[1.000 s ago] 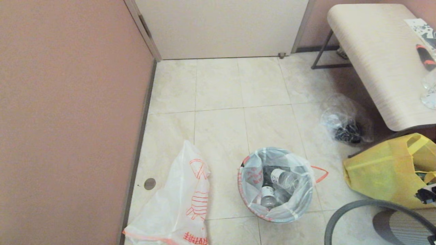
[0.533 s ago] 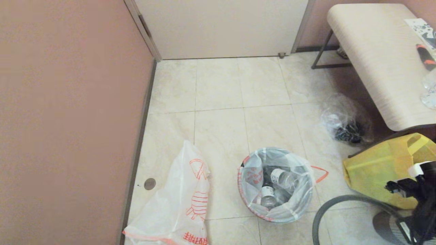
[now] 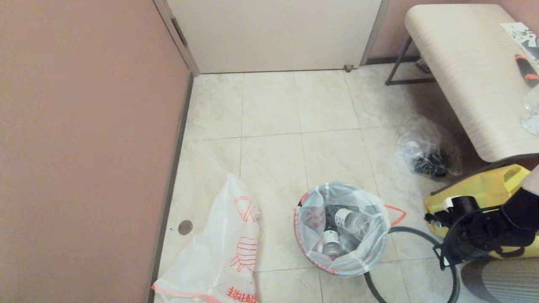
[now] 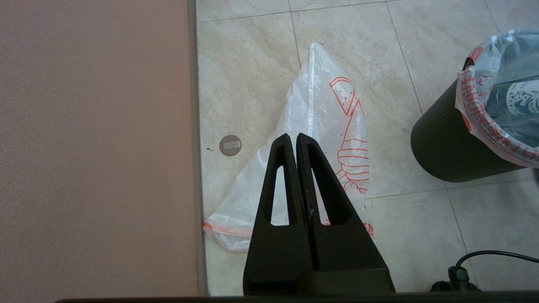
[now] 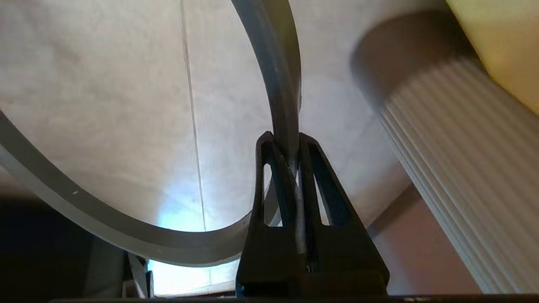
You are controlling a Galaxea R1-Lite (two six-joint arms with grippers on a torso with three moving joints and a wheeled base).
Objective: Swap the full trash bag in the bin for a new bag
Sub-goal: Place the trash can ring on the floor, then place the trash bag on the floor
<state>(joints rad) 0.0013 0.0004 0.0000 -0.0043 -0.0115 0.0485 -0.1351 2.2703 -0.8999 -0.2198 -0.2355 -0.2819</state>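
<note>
Gripping the rim ring (image 5: 278,84) above beige floor tiles (image 3: 273,109), the right gripper (image 5: 286,143) has fingers clamped; left gripper (image 4: 297,141) fingers pressed together, empty.

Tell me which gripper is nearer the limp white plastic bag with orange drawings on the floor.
Left. The left gripper, shut and empty, hangs right above the new bag. The right gripper is to the right of the small round black plastic bin, clamping the dark grey hoop.

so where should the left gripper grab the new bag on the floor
At the pointed upper end of the new bag, coming straight down: there the film bunches into a raised ridge, while the rest lies flat on the tiles. The left gripper hangs shut above it.
</note>
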